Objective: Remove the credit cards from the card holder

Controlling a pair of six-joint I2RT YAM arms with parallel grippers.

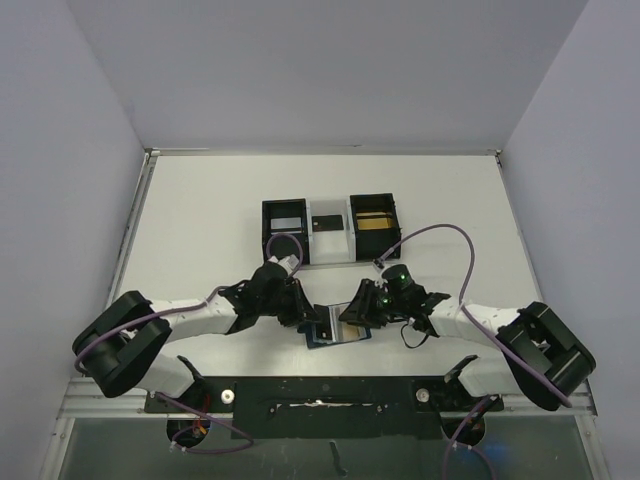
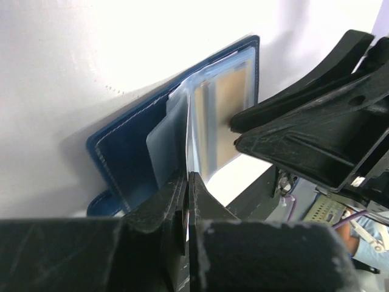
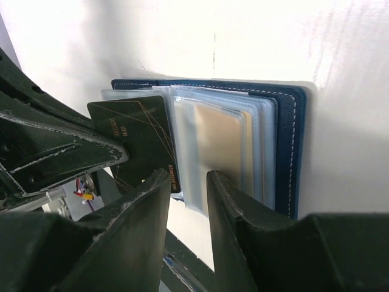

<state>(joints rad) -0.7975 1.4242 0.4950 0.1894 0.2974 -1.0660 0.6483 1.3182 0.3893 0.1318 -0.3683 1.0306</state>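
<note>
Navy-blue and open, the card holder (image 3: 285, 152) is found on the counter (image 1: 200, 220) near its front edge, between both arms. A dark card (image 3: 137, 131), partly out of the plastic sleeves (image 3: 258, 146), is clenched by the left pincer (image 2: 186, 176). The sleeves are straddled by the right pincer (image 3: 188, 179); its grip cannot be told. If unpinned, the holder may be dragged along.

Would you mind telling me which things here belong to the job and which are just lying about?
Job: card holder, dark card partly out, tan card in its sleeve.
Lying about: the joined black boxes.
</note>
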